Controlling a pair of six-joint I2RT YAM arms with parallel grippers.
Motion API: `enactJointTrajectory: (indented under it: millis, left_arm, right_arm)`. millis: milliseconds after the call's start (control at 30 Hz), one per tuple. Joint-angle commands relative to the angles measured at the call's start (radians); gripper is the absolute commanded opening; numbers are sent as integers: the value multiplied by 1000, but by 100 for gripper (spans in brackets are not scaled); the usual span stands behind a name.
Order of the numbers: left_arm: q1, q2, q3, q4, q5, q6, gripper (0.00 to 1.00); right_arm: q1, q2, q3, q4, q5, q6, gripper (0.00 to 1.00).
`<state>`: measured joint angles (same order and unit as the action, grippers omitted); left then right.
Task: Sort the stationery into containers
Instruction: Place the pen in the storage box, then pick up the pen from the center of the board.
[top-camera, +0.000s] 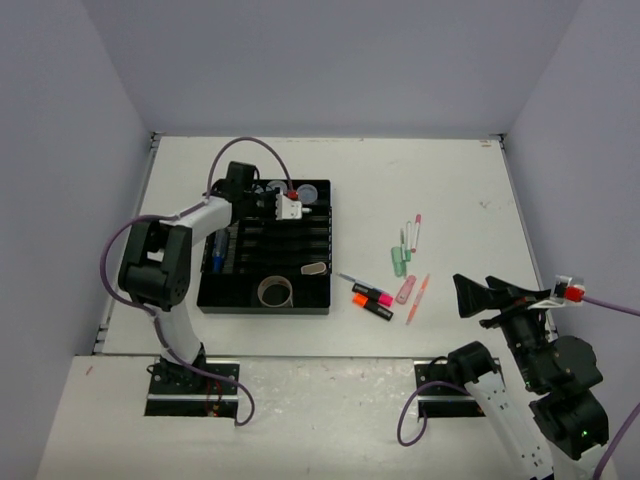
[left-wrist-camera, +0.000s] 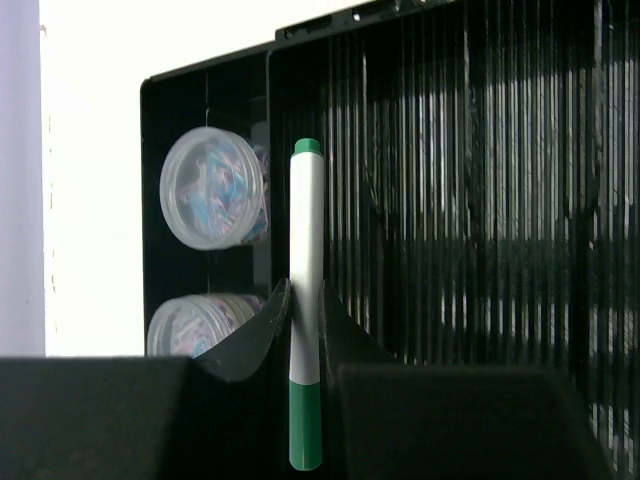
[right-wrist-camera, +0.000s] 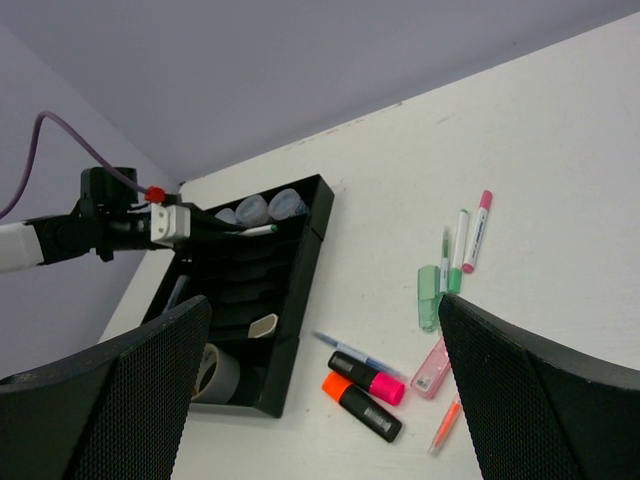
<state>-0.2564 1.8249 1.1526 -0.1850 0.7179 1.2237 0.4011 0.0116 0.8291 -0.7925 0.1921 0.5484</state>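
Left pincer (left-wrist-camera: 304, 290), lower centre, clamped on green-tipped pen (left-wrist-camera: 306, 230): probably light, stiff, slippery; mid-barrel hold suits. Right pincer (right-wrist-camera: 325, 350) wide open, empty.

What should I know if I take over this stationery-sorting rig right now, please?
Left gripper: shut on a white green-capped pen, over the black tray, not yet released.
Right gripper: open, empty, above the table at its near right.
Done, in the tray: three clear tubs, blue-capped tube, tape roll.
Left on the table: pink highlighter, orange highlighter, green highlighter, pale pink highlighter, several thin pens.
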Motion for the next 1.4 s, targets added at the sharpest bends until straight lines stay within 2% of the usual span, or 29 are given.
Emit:
enactJointTrajectory:
  millis: [0,133,333,500,667,900,1000,1067,1133,1200,1233,1300,1367]
  left_arm:
    - [-27,43,82,7,-10,-12,0]
    - [-38,75,106,12,-34,-34,2]
    - [-51,118,151,18,-77,-72,13]
    - [-71,138,175,13,-95,-96,27]
    - [-83,134,190,-15,-123,-108,35]
    - [-100,79,203,-72,-137,-113,35]
    - [-135,23,227,-71,-165,-167,38]
    - [-188,-2,284,-64,-246,-265,46]
    - [-269,0,353,-63,-335,-372,63]
    - [-344,47,492,-106,-436,-515,90]
    - [-379,80,560,-126,-485,-592,100]
    - [-428,165,683,-171,-622,-720,100]
    - [-498,253,869,-239,-700,-844,100]
  right_arm:
    - [4,7,-2,23,1,-11,99]
    - [4,7,-2,21,3,-11,99]
    - [4,12,-1,21,-1,-12,99]
    - [4,7,-2,21,0,-13,99]
    - [4,10,-1,21,-6,-16,99]
    - [4,10,-2,24,-7,-16,99]
    - [4,10,-4,26,-8,-15,99]
    - [4,8,-4,26,-8,-15,99]
    - [2,5,-4,26,-7,-13,99]
    - [2,5,-4,26,-3,-12,99]
    - [3,5,-4,26,-1,-11,99]
    - [4,5,-4,26,3,-11,99]
    - [4,5,-7,26,9,-10,99]
